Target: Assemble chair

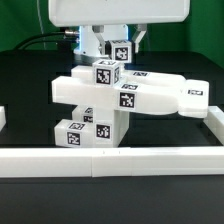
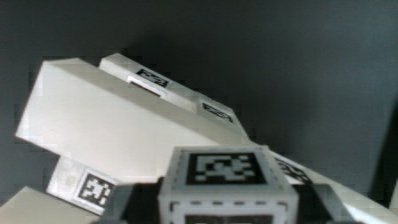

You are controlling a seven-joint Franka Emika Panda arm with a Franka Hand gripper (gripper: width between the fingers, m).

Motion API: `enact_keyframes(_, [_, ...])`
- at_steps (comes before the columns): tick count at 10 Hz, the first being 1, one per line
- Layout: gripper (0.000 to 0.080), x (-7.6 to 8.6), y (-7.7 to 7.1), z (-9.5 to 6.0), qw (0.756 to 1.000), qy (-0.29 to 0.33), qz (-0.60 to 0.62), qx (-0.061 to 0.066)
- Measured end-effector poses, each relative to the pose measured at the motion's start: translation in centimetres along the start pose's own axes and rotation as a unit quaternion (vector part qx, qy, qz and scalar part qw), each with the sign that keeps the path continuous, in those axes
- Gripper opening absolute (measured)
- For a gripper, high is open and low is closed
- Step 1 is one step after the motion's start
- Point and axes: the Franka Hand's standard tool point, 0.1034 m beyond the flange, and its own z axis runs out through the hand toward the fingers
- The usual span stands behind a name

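Exterior view: one stacked cluster of chair parts (image 1: pixel 115 98), three border rails (image 1: pixel 110 160).

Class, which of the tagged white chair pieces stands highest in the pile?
The small block on top, right between the fingers of the end effector; every other white piece lies lower, beneath it.

surface: black table (image 1: pixel 30 70) | on it: white chair parts (image 1: pixel 85 135), border rails (image 1: pixel 110 160)
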Motion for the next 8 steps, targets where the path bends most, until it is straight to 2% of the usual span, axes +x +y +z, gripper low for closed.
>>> enact_keyframes(8, [0.0282, 0.42, 0.24, 0.35, 1.0, -0.002, 0.0, -0.003])
